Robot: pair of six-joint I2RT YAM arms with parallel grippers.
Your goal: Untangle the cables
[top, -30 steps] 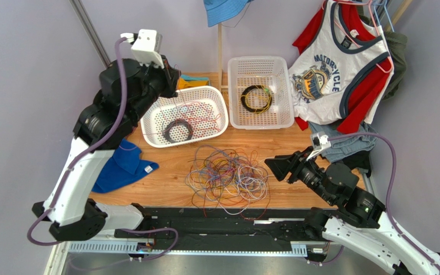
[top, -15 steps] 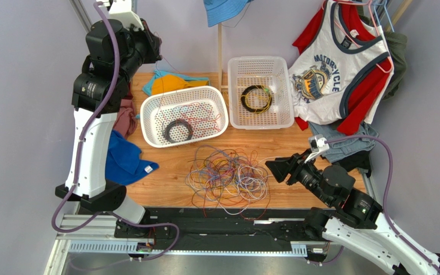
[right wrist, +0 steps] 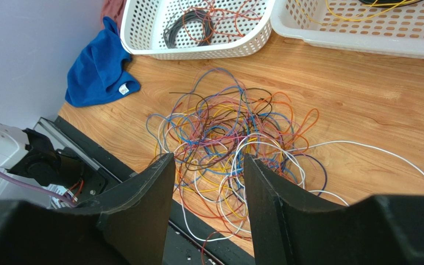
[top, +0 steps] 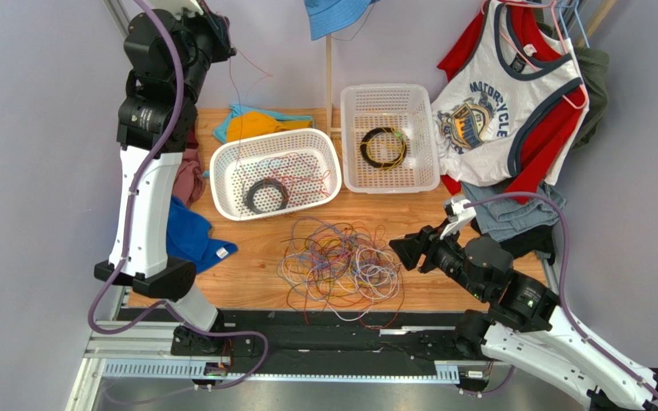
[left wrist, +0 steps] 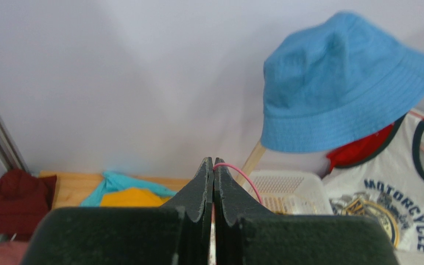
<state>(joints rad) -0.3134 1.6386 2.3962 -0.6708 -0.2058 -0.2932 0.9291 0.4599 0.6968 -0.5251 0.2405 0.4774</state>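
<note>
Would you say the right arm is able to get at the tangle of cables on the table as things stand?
Probably yes: the right gripper hangs open just beside the cable tangle, facing it, and nothing stands between them.

"MOTORCYCLE" is printed in blue letters on the white tank top point(top: 500, 103) hung at the far right; no other text can be read.

Two white baskets point(top: 272, 215) point(top: 390, 187) sat at the table's point(top: 255, 248) far edge, each holding one black coil point(top: 265, 195) point(top: 383, 147); one tangle of cables point(top: 341, 265) lay near its front edge.
</note>
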